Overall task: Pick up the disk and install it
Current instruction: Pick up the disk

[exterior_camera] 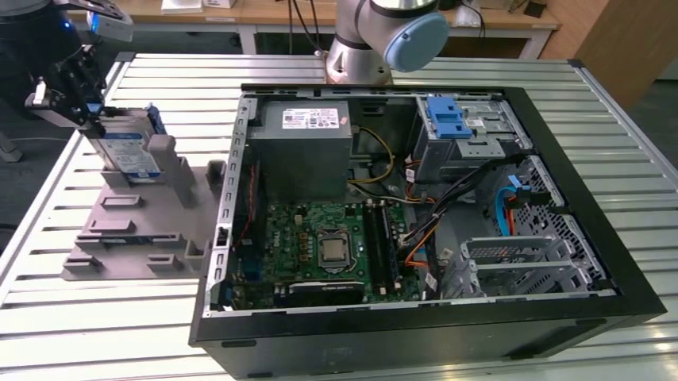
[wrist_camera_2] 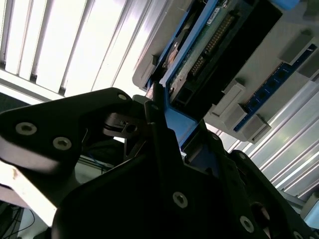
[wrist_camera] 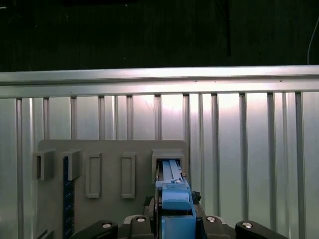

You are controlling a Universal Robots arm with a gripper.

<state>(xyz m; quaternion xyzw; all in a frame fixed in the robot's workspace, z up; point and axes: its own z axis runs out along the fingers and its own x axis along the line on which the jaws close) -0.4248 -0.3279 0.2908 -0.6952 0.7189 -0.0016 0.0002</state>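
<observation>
At the exterior view's upper left, the gripper (exterior_camera: 87,117) is clamping the upper end of the disk (exterior_camera: 124,152), which is standing upright in the grey holder (exterior_camera: 138,222).

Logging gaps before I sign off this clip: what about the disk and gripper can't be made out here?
Exterior view: the disk, lower end sunk in the grey holder.
Second wrist view: the disk's label, turned away; the gripper covers its near end.
First wrist view: the gripper body, cut off by the frame edge.
</observation>
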